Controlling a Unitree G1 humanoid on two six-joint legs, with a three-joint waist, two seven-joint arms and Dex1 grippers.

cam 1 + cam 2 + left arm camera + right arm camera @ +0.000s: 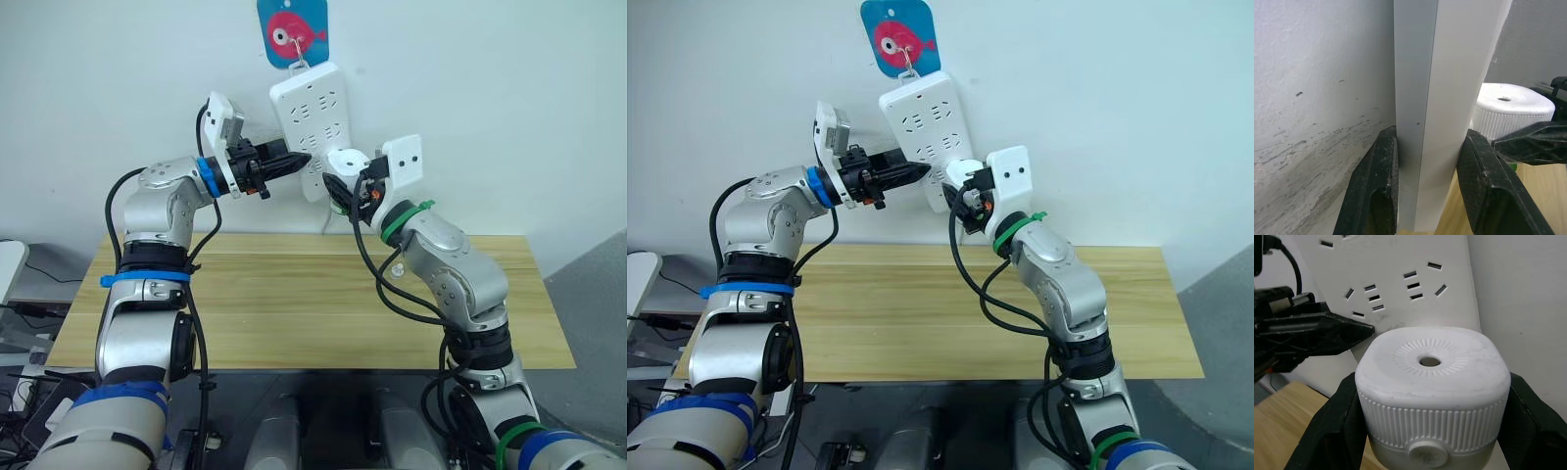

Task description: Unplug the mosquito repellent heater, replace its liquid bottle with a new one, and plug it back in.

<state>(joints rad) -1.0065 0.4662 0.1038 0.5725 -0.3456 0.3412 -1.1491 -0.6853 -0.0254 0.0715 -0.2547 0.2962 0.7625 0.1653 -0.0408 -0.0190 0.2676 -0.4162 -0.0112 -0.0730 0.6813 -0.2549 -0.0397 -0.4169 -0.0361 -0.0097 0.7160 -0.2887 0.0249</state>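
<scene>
Right wrist view: right tool clamps the mosquito repellent heater; left tool pinches the power strip, steadying it

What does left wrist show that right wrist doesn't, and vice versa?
Left wrist only: the left gripper clamped across the power strip's edge, with the scuffed wall behind it.

Right wrist only: the strip's socket face, and the right gripper closed around the mosquito repellent heater, whose front button is visible.

Both: the strip, the heater with its round vent hole, and a patch of the wooden table.
</scene>
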